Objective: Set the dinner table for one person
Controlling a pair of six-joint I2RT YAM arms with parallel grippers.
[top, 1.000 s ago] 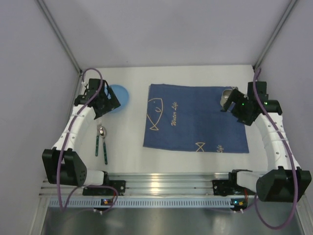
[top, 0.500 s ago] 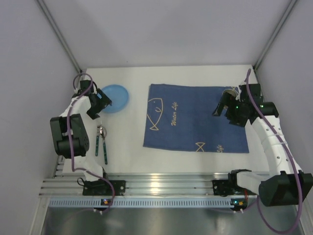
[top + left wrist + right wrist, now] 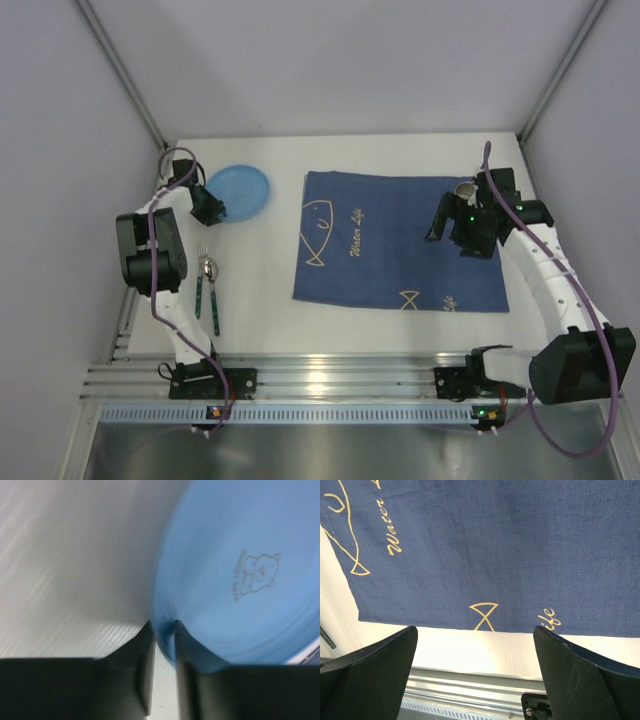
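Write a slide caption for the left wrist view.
Left gripper pinches the rim of a blue bear-print plate on the dinner table.

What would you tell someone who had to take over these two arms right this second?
The left tool is closed on the rim of the blue plate, which is left of the dark blue cloth.
The right tool is wide open and empty, above the cloth.
The spoon and fork lie on the white table, left of the cloth and nearer the arms than the plate.
The metal cup is at the cloth's far right corner.
Done: cloth spread flat; cup seems placed.
Left: probably plate onto the cloth, then cutlery beside it.
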